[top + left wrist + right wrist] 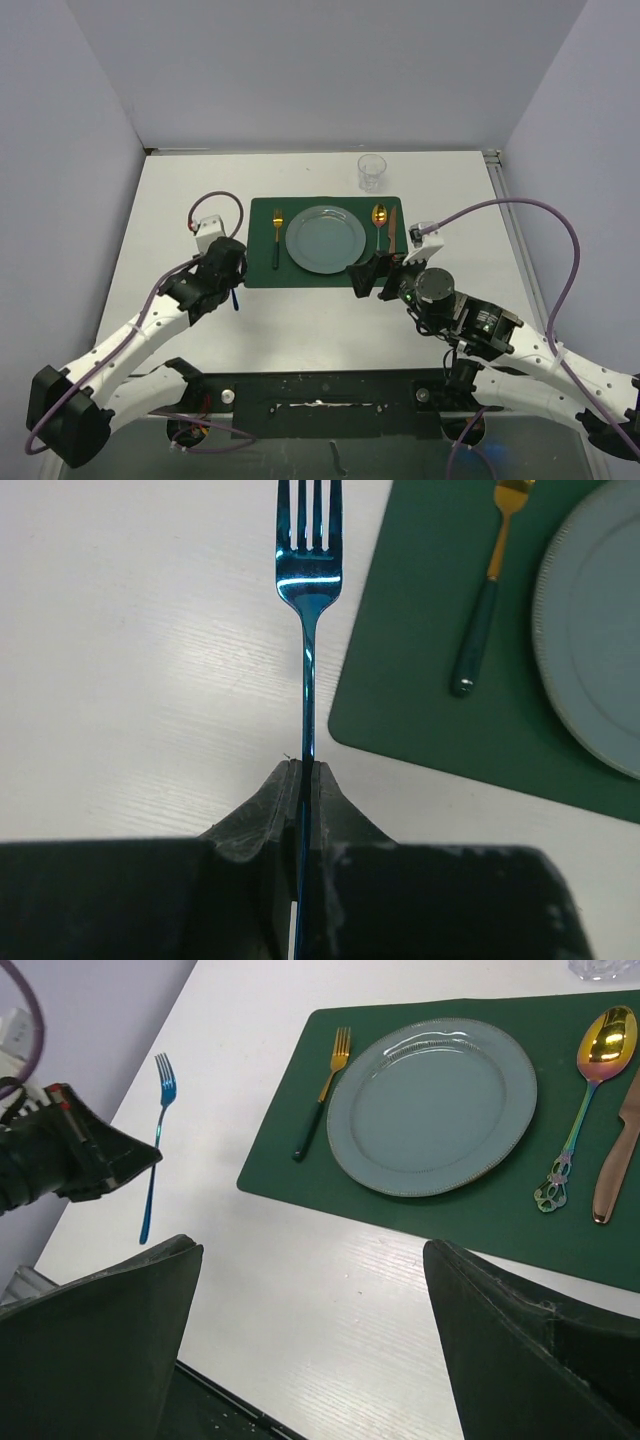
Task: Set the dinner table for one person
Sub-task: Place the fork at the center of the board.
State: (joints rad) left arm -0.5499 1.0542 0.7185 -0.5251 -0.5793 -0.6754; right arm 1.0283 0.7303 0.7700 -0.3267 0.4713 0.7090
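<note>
**Blue fork held, placement pending**

Left gripper (303,772) clamps the blue fork (309,580) by its handle over the table (180,190), just left of the mat (420,670). Right gripper (312,1300) is spread wide, holding nothing, near the mat's front edge. Step looks like fork placement. Next move calls for lowering it parallel to the mat edge, then letting go. There is bare table to the left, with the wall (70,180) beyond it.

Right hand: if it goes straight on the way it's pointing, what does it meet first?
Probably the near edge of the green placemat, with the plate just beyond. The open right hand seems angled downward, though, so it may touch bare dinner table first; depth is unclear.
</note>
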